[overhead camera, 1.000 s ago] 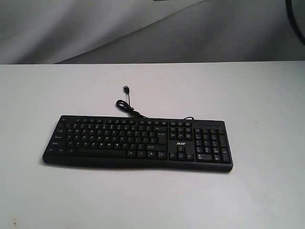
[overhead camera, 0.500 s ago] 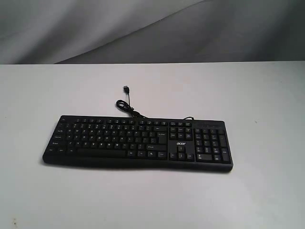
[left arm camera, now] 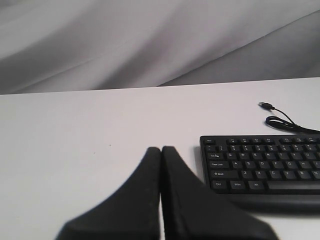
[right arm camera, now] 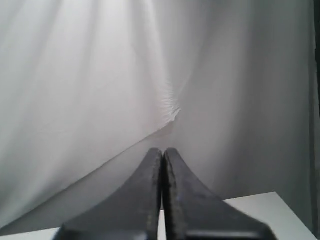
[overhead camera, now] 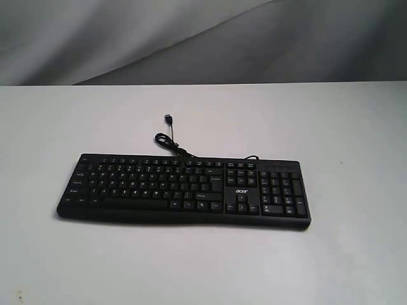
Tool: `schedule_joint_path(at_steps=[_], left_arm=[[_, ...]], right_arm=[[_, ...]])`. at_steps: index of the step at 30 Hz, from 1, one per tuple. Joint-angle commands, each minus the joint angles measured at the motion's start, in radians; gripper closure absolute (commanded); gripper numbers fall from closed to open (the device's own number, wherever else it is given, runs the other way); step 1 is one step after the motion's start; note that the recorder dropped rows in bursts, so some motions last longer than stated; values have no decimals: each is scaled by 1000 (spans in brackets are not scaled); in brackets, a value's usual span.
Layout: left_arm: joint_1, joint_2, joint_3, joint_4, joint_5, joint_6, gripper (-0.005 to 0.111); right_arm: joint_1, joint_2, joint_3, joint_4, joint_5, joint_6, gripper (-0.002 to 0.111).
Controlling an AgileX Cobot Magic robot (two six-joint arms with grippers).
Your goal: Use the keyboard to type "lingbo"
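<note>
The left end effector [left arm camera: 161, 150] has its two dark fingers pressed together with only a thin seam between them, and it is held well back from the keyboard, pointing almost level, with the keyboard ahead to its right. In the exterior view the keyboard [overhead camera: 184, 189] lies flat on the counter [overhead camera: 76, 121] around the middle, its long side running left to right and its space-bar edge towards the camera. The white key legends are probably too small to read from there. From its far edge a thin black cable [overhead camera: 172, 145] loops once on the counter and ends in a USB plug [overhead camera: 168, 118] lying loose beyond the keys. Further right, the white acer logo [overhead camera: 241, 192] sits above the arrow keys, and the number pad [overhead camera: 282, 192] fills the right end. The right end effector [right arm camera: 163, 151] likewise has its fingers closed against each other, holding nothing, and faces a draped grey cloth [right arm camera: 100, 75] with a strip of counter edge below.
</note>
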Motion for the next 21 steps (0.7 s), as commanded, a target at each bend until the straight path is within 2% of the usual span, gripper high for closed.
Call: schedule_joint_path(at_steps=[1, 3, 6, 12, 16, 21], left_arm=[[1, -4, 5, -4, -7, -2, 106], [1, -4, 5, -4, -7, -2, 106], [1, -4, 5, -4, -7, -2, 106], [1, -4, 5, -4, -7, -2, 106], [1, -4, 5, -4, -7, -2, 106], [1, -4, 5, -4, -7, -2, 106]], right_arm=[[-35, -160, 104, 5, 4, 111, 108], [-32, -210, 147, 5, -30, 201, 108], [-32, -264, 207, 3, -41, 208, 108], [-32, -353, 300, -198, 33, 209, 108], [-32, -379, 366, -244, 78, 217, 108], [-32, -379, 423, -229, 80, 395, 108]])
